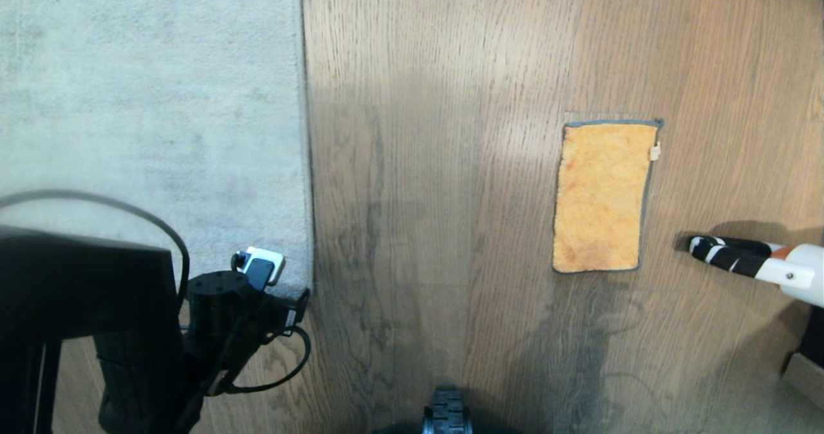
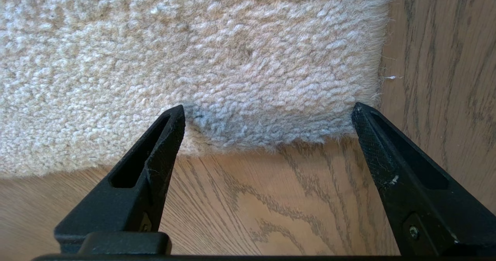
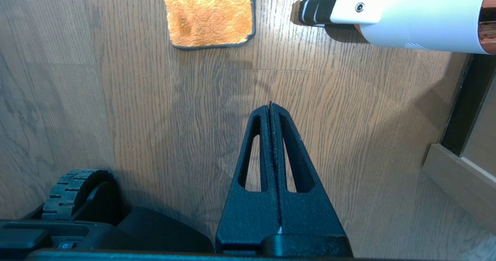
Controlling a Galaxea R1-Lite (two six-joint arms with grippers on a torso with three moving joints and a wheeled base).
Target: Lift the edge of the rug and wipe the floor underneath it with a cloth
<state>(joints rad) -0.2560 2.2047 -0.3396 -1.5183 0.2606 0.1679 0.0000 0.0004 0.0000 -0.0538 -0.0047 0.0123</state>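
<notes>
The left gripper (image 2: 268,112) is hanging low over the near corner of the rug with its two black fingers (image 2: 155,152) spread wide and released, grasping nothing; the tips are sitting level with the rug's near border, one resting over the pile and the other at the very corner where the side border turns. Between the fingers the rug edge (image 2: 271,143) is lying flat on the floor (image 2: 240,203), its fringe of pile touching the planks. Outward from the fingertips, the rug's long side border (image 1: 308,131) is running straight away from the robot, parallel to the wood grain, with the rug spreading to the left of it. The right gripper (image 3: 271,110) is hovering above bare floor with its fingers pressed together, clenched on nothing. Ahead of those tips and a little to their left, the cloth (image 1: 602,197) is lying flat, its long axis pointing away from the robot along the planks and its small white tag on the far right edge. Just right of the cloth, a white device with a black-and-white striped tip (image 1: 759,263) is lying with that tip pointing toward the cloth.
</notes>
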